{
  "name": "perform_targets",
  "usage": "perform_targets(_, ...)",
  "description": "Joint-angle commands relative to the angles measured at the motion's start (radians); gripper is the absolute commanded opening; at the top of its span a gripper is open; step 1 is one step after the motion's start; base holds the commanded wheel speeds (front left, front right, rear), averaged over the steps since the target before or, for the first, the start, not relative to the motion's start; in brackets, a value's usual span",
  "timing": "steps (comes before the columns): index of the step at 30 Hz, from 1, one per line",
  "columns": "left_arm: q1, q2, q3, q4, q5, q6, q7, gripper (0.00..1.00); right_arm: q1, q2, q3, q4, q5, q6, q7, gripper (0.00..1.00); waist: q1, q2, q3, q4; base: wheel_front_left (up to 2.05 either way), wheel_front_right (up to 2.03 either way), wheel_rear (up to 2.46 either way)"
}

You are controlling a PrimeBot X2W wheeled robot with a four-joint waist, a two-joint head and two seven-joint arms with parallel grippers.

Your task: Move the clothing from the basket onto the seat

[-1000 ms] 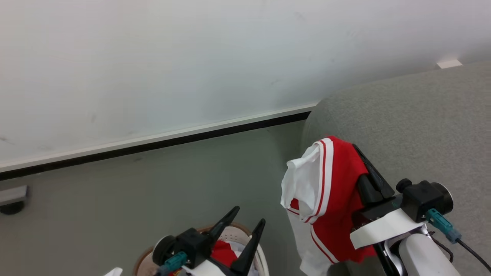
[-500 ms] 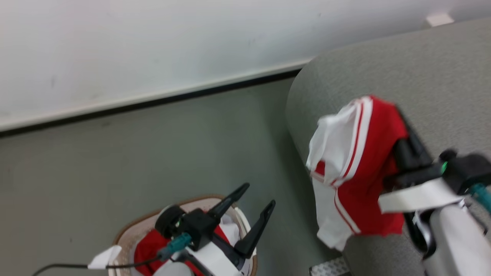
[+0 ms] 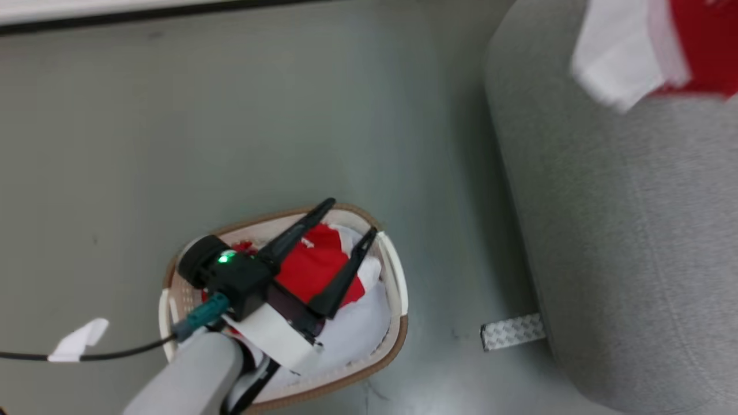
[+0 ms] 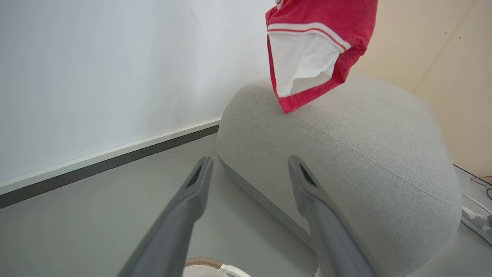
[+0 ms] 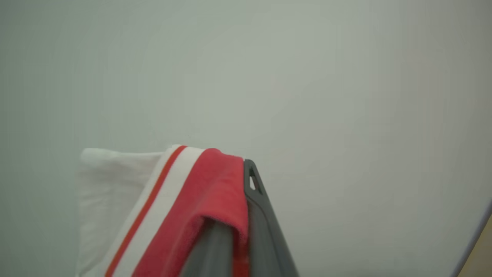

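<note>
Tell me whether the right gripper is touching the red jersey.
Touching. Right wrist view: the jersey is pinched in the shut right gripper and drapes over its tips.

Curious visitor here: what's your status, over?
Left gripper open over basket, clothes inside. Right gripper shut on red garment, over seat. No obstacle seen.

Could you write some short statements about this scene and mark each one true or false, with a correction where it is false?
1. The left fingers stand open above the basket. True.
2. The basket is empty. False: red and white clothing lies in it.
3. The right fingers are shut on a garment. True.
4. The basket stands on the seat. False: it stands on the floor, beside the seat.
</note>
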Motion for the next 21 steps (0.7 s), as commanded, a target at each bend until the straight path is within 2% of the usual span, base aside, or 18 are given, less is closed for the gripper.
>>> perform_targets(1,-0.018,0.023,0.01,-0.009,-0.008,-0.002,-0.001,1.0,-0.078,-0.039,-0.045,0.004,-0.023,-0.002,0.032,0.0,-0.0002,-0.0001,0.082,0.039,0.0,0.0,0.0)
perform_targets(4,-0.021,0.044,0.026,-0.02,-0.015,-0.002,-0.003,1.0,-0.18,-0.091,-0.135,0.039,-0.046,-0.002,0.082,0.0,-0.0002,-0.0001,0.112,0.047,0.0,0.0,0.0)
perform_targets(6,-0.024,0.054,0.033,-0.026,-0.022,-0.002,-0.004,1.0,-0.217,-0.126,-0.183,0.071,-0.101,-0.002,0.106,0.0,-0.0002,-0.0001,0.127,0.053,0.0,0.0,0.0)
perform_targets(9,-0.017,0.058,0.044,-0.025,-0.036,0.0,-0.006,1.0,-0.209,-0.169,-0.237,0.128,-0.187,-0.002,0.121,0.0,-0.0002,-0.0001,0.144,0.061,0.0,0.0,0.0)
perform_targets(14,0.005,0.06,0.045,-0.019,-0.047,0.0,-0.007,1.0,-0.102,-0.113,-0.407,0.243,-0.265,-0.002,0.058,0.0,-0.0002,-0.0001,0.163,0.064,0.0,0.0,0.0)
perform_targets(16,0.018,0.058,0.047,-0.01,-0.055,0.004,-0.008,1.0,-0.041,-0.08,-0.446,0.29,-0.292,-0.002,0.015,0.0,-0.0002,-0.0001,0.161,0.063,0.0,0.0,0.0)
perform_targets(17,0.025,0.057,0.051,-0.003,-0.055,0.008,-0.008,1.0,-0.017,-0.059,-0.472,0.311,-0.3,-0.002,-0.01,0.11,-0.0002,-0.0001,0.156,0.061,0.0,0.0,0.0)
perform_targets(19,0.039,0.055,0.055,0.011,-0.056,0.015,-0.009,1.0,0.032,-0.016,-0.514,0.358,-0.317,-0.002,-0.063,0.45,-0.0002,-0.0001,0.144,0.056,0.0,0.0,0.0)
perform_targets(20,0.045,0.054,0.057,0.016,-0.059,0.017,-0.008,1.0,0.05,0.003,-0.532,0.381,-0.324,-0.002,-0.089,1.0,-0.0002,-0.0001,0.137,0.054,0.0,0.0,0.0)
perform_targets(21,0.053,0.053,0.057,0.022,-0.061,0.019,-0.007,1.0,0.068,0.019,-0.544,0.404,-0.334,-0.002,-0.118,1.0,-0.0002,-0.0001,0.128,0.05,0.0,0.0,0.0)
